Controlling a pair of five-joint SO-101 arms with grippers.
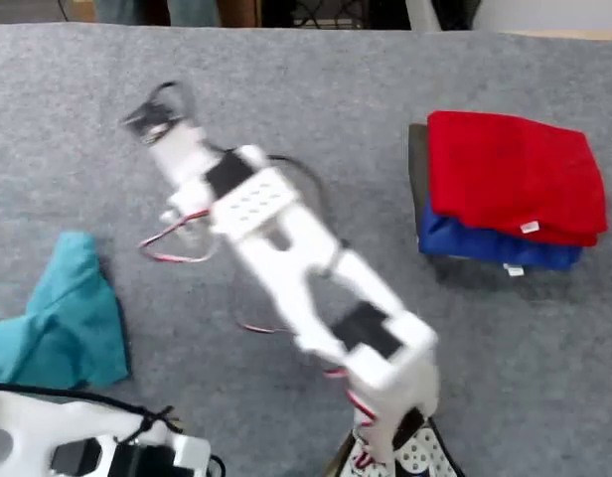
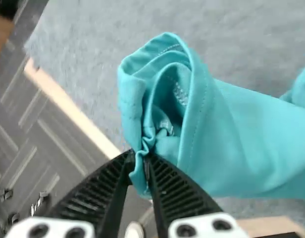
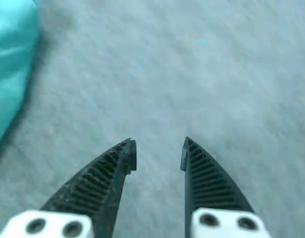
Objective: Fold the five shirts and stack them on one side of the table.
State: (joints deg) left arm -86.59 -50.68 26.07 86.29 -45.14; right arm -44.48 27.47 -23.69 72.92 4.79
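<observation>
The teal shirt (image 1: 68, 323) is lying bunched at the left side of the table (image 1: 485, 388), its lower part running off the high view's frame and passing behind the left arm (image 1: 77, 437), which is itself being cut off at the corner. The left gripper (image 2: 145, 159) is pinching a gathered fold of that shirt between closed jaws, close to the table's edge, with floor showing beyond. The right gripper (image 3: 158, 154) is hanging with jaws parted, holding nothing, over bare gray cloth near the teal shirt. Well apart at the right side, a folded red shirt (image 1: 515, 174) is sitting on a blue shirt (image 1: 485, 246), with a dark layer (image 1: 417, 164) beneath them too hidden to identify. Open cloth is lying between the 2 groups.
</observation>
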